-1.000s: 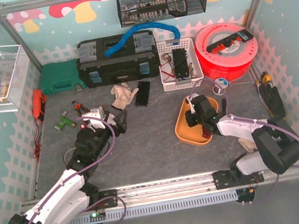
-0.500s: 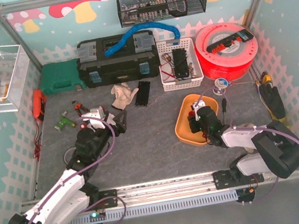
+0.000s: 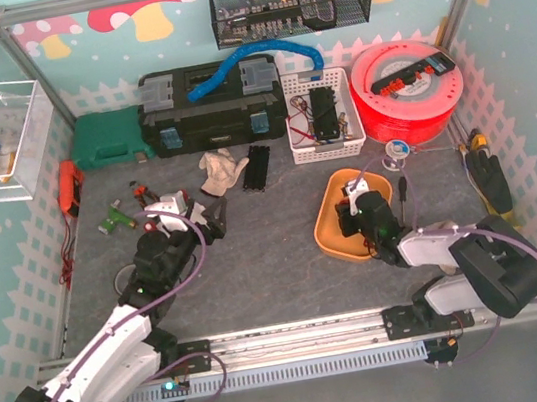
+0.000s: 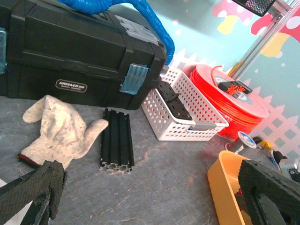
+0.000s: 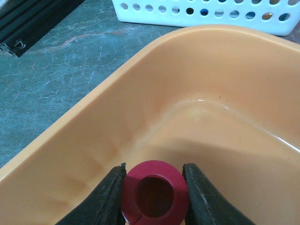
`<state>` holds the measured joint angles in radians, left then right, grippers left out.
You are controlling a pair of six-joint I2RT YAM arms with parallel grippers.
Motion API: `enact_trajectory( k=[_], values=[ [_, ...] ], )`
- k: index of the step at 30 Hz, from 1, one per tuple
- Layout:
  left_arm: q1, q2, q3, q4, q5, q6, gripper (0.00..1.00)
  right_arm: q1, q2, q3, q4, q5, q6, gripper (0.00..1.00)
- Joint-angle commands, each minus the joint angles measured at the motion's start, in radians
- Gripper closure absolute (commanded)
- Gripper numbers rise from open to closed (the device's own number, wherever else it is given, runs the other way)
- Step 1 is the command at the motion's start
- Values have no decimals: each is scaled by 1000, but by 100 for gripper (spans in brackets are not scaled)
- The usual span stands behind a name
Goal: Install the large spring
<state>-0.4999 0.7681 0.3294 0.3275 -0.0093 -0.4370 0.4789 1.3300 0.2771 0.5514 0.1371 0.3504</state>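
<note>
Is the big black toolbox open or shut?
Shut. The toolbox lid lies flat, its latch folded down, and a blue hose rests on top.

**Tabletop and what sits on it**

Dark grey, stone-veined tabletop (image 3: 279, 270). Back row, left to right: green plastic case (image 3: 108, 142), black latched toolbox (image 3: 210, 117), white perforated basket (image 3: 329, 150), red filament spool (image 3: 407, 114) lying flat. In front of the toolbox is an off-white knit glove (image 3: 222, 171), with a short black slotted rail (image 3: 260, 166) just beside it. Orange plastic tray (image 3: 321, 225) right of centre. Left edge: orange-red hand tool (image 3: 68, 186), small green part (image 3: 115, 221) near it. Right edge: yellow-and-black tool (image 3: 488, 178).
</note>
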Motion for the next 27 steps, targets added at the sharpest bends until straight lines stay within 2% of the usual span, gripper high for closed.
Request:
enact_trajectory(
  k=[1,9,13,16,19,22,24,27],
  values=[
    [-8,-16,-11,-11,-18,17,1,6,-59,-18,26,-3,-21,84],
    [-8,-20,-18,9,-46,-2,1,7,-299,137,-291,-51,-8,99],
    [-29,6,-69,160,64,67,2,6,-373,242,-387,-247,-14,100],
    [-58,43,-71,238,127,137,11,12,-390,295,-403,-394,24,100],
    [-115,70,-54,283,142,221,22,42,-381,344,-392,-475,83,100],
    [-200,99,-75,402,116,375,24,116,-349,397,-386,-477,92,100],
    [-242,127,-89,494,103,491,25,198,-320,431,-384,-447,32,100],
    [-281,174,-83,533,142,651,30,267,-286,450,-336,-453,-70,100]
  ],
)
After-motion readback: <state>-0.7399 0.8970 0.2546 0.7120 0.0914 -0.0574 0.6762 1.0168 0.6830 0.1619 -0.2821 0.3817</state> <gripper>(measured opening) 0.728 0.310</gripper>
